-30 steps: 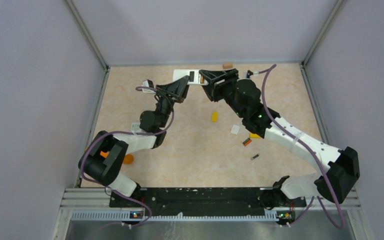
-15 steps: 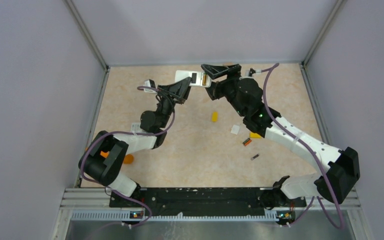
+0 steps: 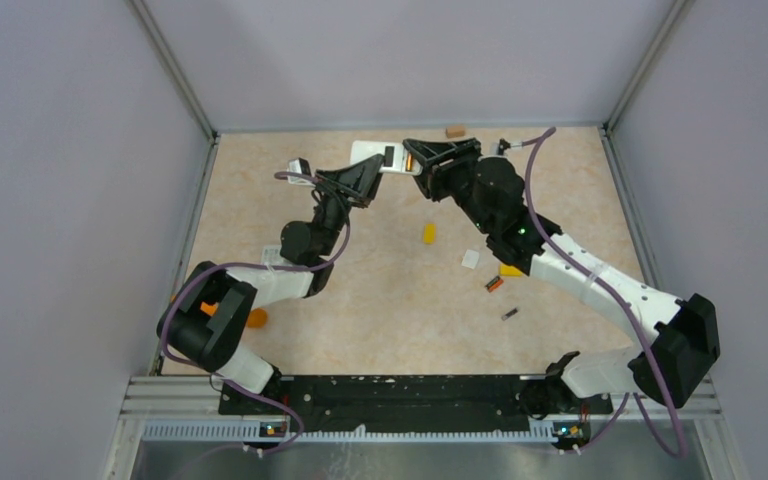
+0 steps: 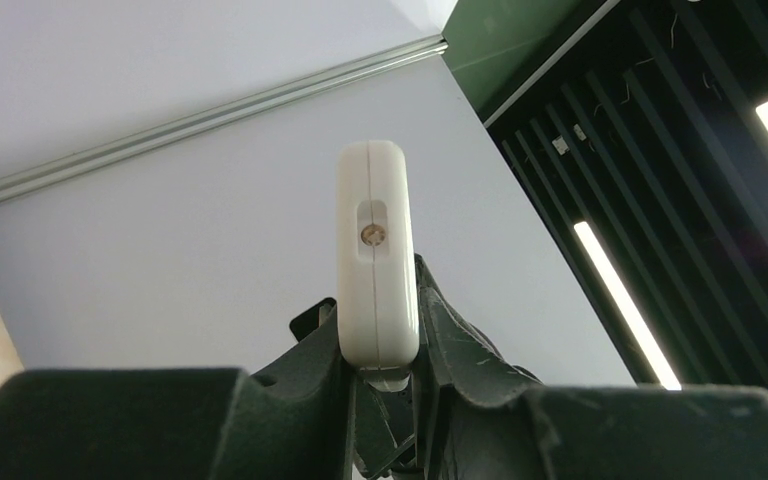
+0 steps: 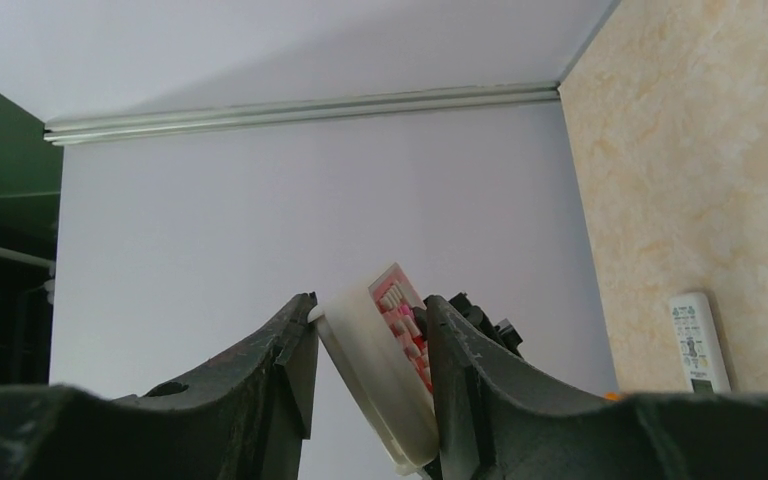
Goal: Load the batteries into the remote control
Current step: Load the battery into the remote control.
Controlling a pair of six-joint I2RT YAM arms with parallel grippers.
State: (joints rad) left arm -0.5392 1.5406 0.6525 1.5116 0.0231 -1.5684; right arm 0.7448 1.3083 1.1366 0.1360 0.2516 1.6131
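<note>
Judging from the top view, a skewed push by the right gripper (image 3: 418, 160) could have levered the remote control (image 3: 368, 151) out of the left gripper (image 3: 370, 168), which was clamped on it above the far edge of the table (image 3: 380, 300), or dropped what appeared to be an orange battery (image 3: 409, 160) onto the table. Left wrist view: slim white casing, end-on, pinched tight. Right wrist view: the right gripper straddled the tilted remote control; whether it gripped anything could not be told.

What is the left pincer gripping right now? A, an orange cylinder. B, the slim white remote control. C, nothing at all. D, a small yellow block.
B: in the left wrist view the left pincer is closed on one end of the white remote control, whose narrow edge stands up between its fingers.
</note>
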